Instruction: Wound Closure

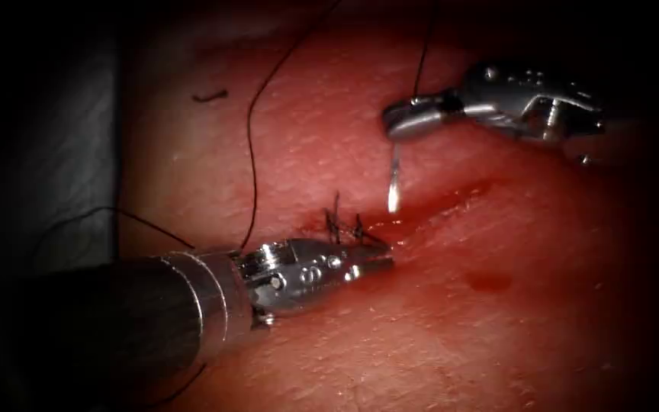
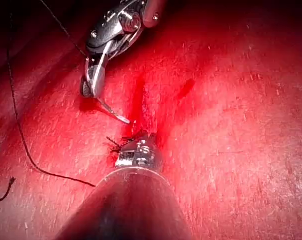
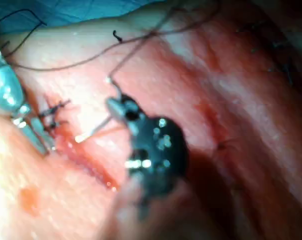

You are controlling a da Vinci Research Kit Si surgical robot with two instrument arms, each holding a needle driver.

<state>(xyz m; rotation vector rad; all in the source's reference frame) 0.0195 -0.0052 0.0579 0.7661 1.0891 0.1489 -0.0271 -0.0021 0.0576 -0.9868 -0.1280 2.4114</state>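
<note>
Right arm's silver needle driver (image 1: 404,120): jaws clamped on the curved steel needle (image 1: 394,183) at its thread end. Needle's long axis hangs toward 6 o'clock from the jaws, its bright tip free, clear of the red pork tissue (image 1: 497,336) and just above the dark wet cut (image 1: 436,210).

Left arm's silver needle driver (image 1: 368,259): at 7 o'clock from the needle tip and nearer to it, lying against the cut beside the knotted black stitches (image 1: 345,227); jaws narrow, whether they hold tissue cannot be told.

Black thread (image 1: 252,152): trails across tissue left of the cut.
</note>
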